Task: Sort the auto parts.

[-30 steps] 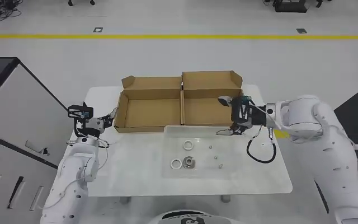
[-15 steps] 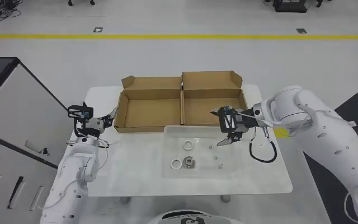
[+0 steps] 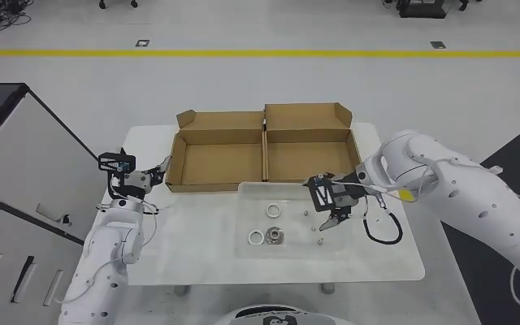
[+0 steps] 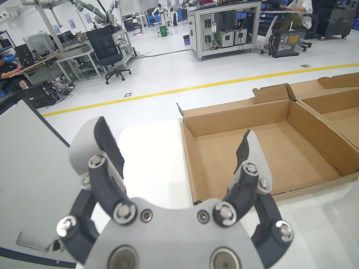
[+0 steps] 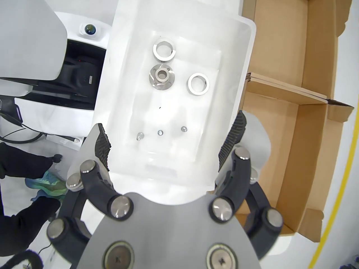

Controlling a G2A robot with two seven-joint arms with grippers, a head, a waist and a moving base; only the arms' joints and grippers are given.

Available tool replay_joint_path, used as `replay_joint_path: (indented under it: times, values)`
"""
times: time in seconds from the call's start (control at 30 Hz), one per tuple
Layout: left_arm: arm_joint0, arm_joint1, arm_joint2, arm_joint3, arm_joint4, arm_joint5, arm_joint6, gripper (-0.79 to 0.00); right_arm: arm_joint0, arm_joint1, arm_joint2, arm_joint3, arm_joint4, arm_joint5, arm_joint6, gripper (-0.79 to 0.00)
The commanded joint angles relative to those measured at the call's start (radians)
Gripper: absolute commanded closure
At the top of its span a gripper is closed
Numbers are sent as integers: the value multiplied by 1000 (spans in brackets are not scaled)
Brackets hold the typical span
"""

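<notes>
A clear plastic tray in front of the boxes holds two metal rings, a flanged hub and three small bolts. My right gripper hovers open above the tray's right half, over the bolts. In the right wrist view the rings, the hub and the bolts lie ahead of the right gripper, nothing between its fingers. My left gripper stays open and empty just left of the left cardboard box.
Two open, empty cardboard boxes sit side by side behind the tray, the right box adjoining the left one. In the left wrist view the left gripper faces the left box. Bare white table lies left of the tray.
My right gripper has swung from the right box's right edge forward and leftward to above the tray's bolts. The left arm has kept still.
</notes>
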Motion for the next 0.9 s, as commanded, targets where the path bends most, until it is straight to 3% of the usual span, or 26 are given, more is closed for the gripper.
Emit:
replay_joint_path:
  times: [0.0, 0.57, 0.67, 0.87]
  values:
    - [0, 0, 0, 0, 0, 0, 0, -785, 7, 0, -19, 18, 31, 1, 1, -785]
    - [0, 0, 0, 0, 0, 0, 0, -785, 15, -1, -20, 23, 36, 15, 15, -785]
    - [0, 0, 0, 0, 0, 0, 0, -785, 36, -1, -36, -30, 0, 98, 98, -785]
    - [0, 0, 0, 0, 0, 0, 0, -785, 129, -9, -139, -93, 90, 268, 269, -785]
